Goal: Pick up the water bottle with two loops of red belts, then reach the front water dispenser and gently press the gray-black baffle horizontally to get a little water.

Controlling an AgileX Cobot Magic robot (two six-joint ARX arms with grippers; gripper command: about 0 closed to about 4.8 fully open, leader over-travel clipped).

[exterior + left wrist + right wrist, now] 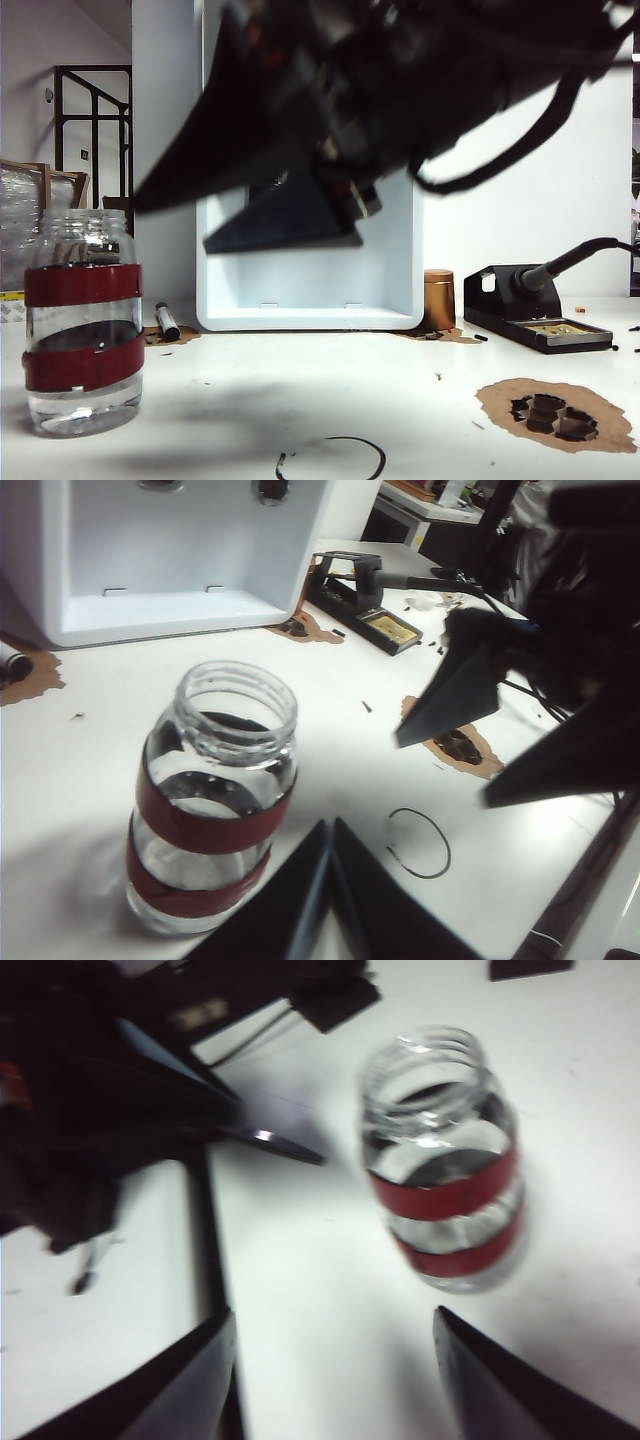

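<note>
Standing upright near the front edge of the white worktop (pixel 330 400), the water bottle (pixel 82 320) with its two red bands is waiting untouched, open-mouthed and apparently holding a little water at the bottom. Hanging in the air above the worktop's middle, the right hand (pixel 335 1380) is spreading its two dark fingers wide with nothing between them, the bottle lying ahead of the gap and off to one side in its wrist view. Beside the bottle, the left hand (pixel 330 865) is hovering with its fingertips (pixel 350 880) pressed together, gripping nothing. In the exterior view the dark blur of an arm is covering most of the water dispenser (pixel 310 290) at the back, so the gray-black baffle cannot be made out there; only the white bay and its floor are showing. To the dispenser's right a small copper-coloured can (pixel 438 298) and a soldering station (pixel 535 310) are sitting well clear.

The grasp is looking like the risky step: the bottle is not lined up between the right hand's fingers, so a finger coming in off-centre could be clipping the glass and tipping it. The smooth, rounded wall may also be slipping in a light squeeze. The two arms are working close together above the bottle and could be colliding.
</note>
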